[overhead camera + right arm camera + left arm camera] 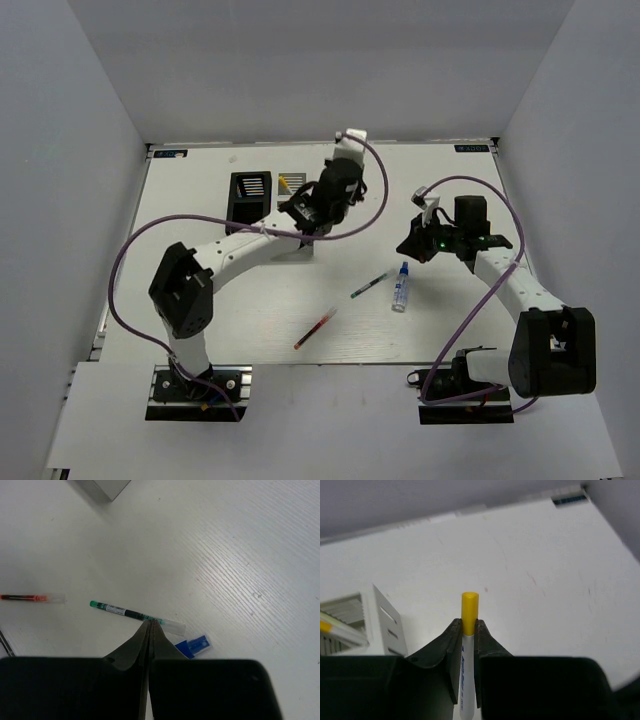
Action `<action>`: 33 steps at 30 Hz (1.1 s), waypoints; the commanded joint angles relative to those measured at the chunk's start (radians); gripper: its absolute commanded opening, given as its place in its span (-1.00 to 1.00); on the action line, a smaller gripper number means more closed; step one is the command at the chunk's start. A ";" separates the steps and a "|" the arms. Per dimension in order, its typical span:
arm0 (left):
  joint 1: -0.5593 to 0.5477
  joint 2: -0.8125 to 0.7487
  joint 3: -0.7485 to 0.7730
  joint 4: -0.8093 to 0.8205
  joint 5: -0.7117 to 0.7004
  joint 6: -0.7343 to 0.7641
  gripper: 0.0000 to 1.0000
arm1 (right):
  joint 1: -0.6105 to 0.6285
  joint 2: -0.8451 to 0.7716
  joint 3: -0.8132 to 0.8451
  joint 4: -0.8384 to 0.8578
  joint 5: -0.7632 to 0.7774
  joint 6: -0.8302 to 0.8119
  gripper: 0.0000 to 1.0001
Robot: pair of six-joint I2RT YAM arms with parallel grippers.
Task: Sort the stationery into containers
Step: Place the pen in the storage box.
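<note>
**A:** Closest to your arm bases, a thin red-orange pen with a clear cap [315, 328] lies flat on the white table [260, 312], on its own. A bit further out, a slim green pen with a clear cap [372, 284] and a small clear bottle with a blue cap [401, 287] lie just beside each other.

**B:** What about the grippers?

**A:** Your right gripper [150, 625] hangs over the green pen with its fingers pressed together and nothing between them. Your left gripper [466, 628] is further back, pinched tight on a white marker with a yellow cap [469, 607]. The cap pokes out past the fingertips.

**B:** And the containers?

**A:** They're on the far side. The white-grey slotted box organiser [382, 625] shows just left of the held marker in your left wrist view, with a yellow-and-white pen [337, 630] lying inside it. The black slotted box organiser [249, 195] stands right beside it, on its left in the top view.
</note>
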 commanded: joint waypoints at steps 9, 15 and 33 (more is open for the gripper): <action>0.210 0.193 0.261 0.189 -0.344 0.131 -1.00 | -0.001 0.003 -0.023 -0.042 -0.050 -0.081 -1.00; 0.274 0.216 0.228 0.175 -0.363 0.123 -1.00 | -0.003 0.005 -0.020 -0.038 -0.045 -0.081 -1.00; 0.303 0.236 0.145 0.079 -0.310 0.006 -0.61 | 0.000 0.026 0.039 -0.127 -0.094 -0.157 0.28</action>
